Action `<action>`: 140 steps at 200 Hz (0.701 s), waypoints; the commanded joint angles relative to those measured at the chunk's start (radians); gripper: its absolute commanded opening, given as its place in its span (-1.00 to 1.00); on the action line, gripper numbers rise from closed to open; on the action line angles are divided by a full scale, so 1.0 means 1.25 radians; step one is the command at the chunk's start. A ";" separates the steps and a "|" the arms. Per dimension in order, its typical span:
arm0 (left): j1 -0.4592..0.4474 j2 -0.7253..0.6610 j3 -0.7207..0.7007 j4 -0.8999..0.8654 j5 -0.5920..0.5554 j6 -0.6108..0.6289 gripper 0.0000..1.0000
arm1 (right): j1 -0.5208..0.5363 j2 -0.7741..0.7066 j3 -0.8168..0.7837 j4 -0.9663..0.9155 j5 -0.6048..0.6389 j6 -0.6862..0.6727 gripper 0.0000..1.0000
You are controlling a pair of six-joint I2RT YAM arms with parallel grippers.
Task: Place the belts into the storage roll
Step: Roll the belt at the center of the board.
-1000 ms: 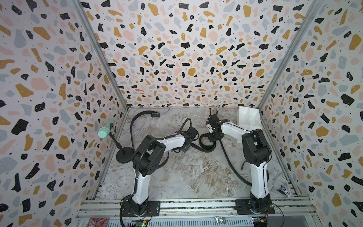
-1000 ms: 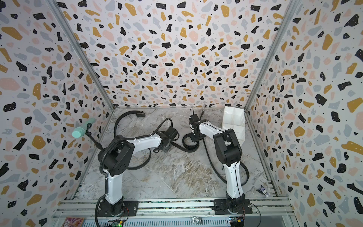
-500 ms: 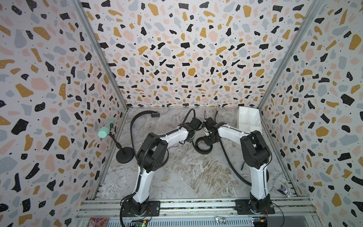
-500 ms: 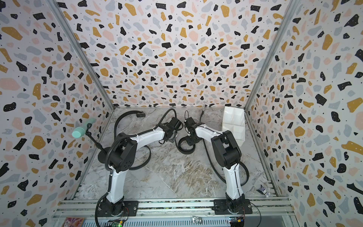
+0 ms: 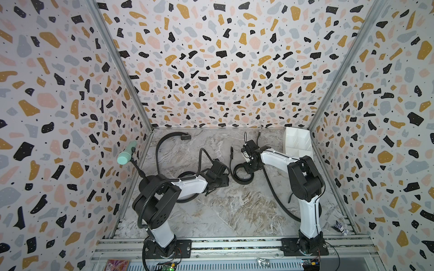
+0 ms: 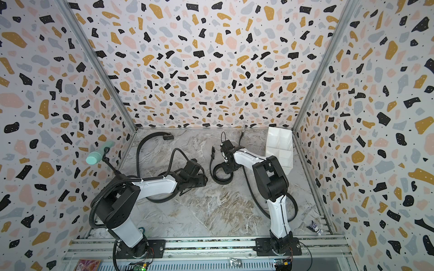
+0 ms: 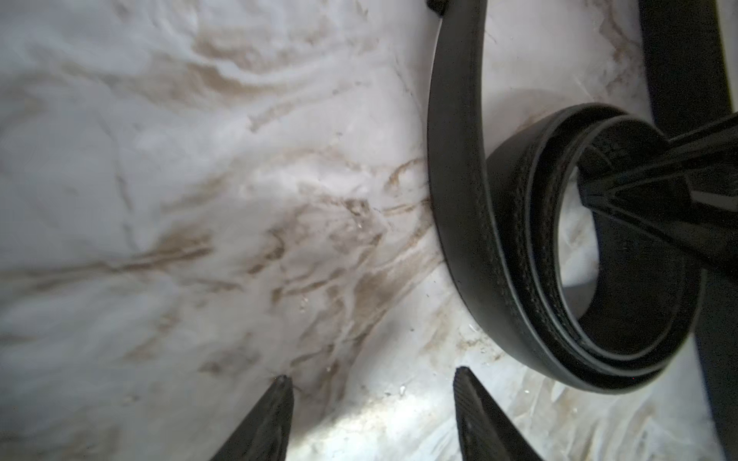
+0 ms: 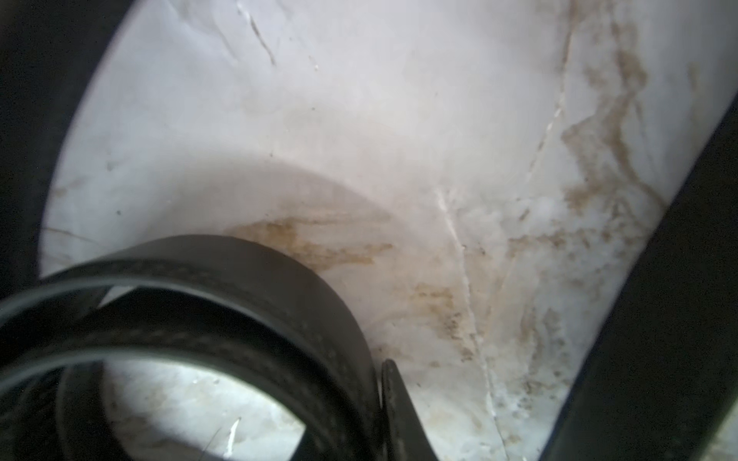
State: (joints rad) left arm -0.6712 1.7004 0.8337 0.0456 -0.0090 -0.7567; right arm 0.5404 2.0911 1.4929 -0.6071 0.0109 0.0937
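Observation:
A wide black belt (image 5: 242, 178) lies rolled in a loose coil on the marble floor, its tail (image 5: 231, 152) rising beside it. My right gripper (image 5: 250, 167) is shut on the coil's wall; in the right wrist view one finger (image 8: 395, 403) presses against the belt (image 8: 279, 295) and the other is hidden behind the strap. My left gripper (image 7: 371, 379) stands open and empty, a little apart from the coil (image 7: 515, 287). A second belt (image 5: 164, 140) curves along the back left. The storage roll (image 5: 297, 143), a white divided box, sits in the back right corner, also in a top view (image 6: 279, 147).
A mint-green cylinder (image 5: 126, 154) on a thin stand leans at the left wall. Another black strap (image 5: 185, 200) loops under my left arm. A long black strand (image 5: 277, 201) arcs over the floor by the right arm's base. Patterned walls close in three sides.
My left gripper has opened, let go of the belt and drawn back toward the front left. The coil stays in my right gripper, shifted slightly left.

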 commanded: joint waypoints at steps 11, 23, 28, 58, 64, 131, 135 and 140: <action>-0.021 -0.026 -0.026 0.242 0.082 -0.142 0.18 | 0.021 0.090 -0.068 -0.120 -0.084 0.016 -1.00; -0.028 -0.031 -0.031 0.257 0.070 -0.152 0.18 | 0.021 0.088 -0.066 -0.119 -0.085 0.017 -1.00; -0.031 -0.030 -0.034 0.271 0.073 -0.158 0.17 | 0.021 0.089 -0.065 -0.119 -0.086 0.018 -1.00; -0.043 0.003 -0.014 0.299 0.066 -0.158 0.18 | 0.021 0.091 -0.062 -0.117 -0.087 0.020 -1.00; -0.045 0.018 0.000 0.290 0.065 -0.149 0.18 | 0.021 0.091 -0.062 -0.118 -0.088 0.020 -1.00; -0.046 0.119 0.154 0.093 -0.036 -0.002 0.07 | 0.022 0.085 -0.063 -0.117 -0.087 0.017 -1.00; -0.046 0.122 0.157 0.090 -0.036 -0.001 0.06 | 0.021 0.084 -0.063 -0.117 -0.088 0.017 -1.00; -0.046 0.124 0.162 0.083 -0.037 0.000 0.04 | 0.021 0.084 -0.065 -0.115 -0.088 0.017 -1.00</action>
State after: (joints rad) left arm -0.7258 1.8481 0.9913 0.2234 -0.0048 -0.8227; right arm 0.5396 2.0911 1.4990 -0.6083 -0.0032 0.1066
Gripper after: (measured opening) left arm 0.533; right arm 0.167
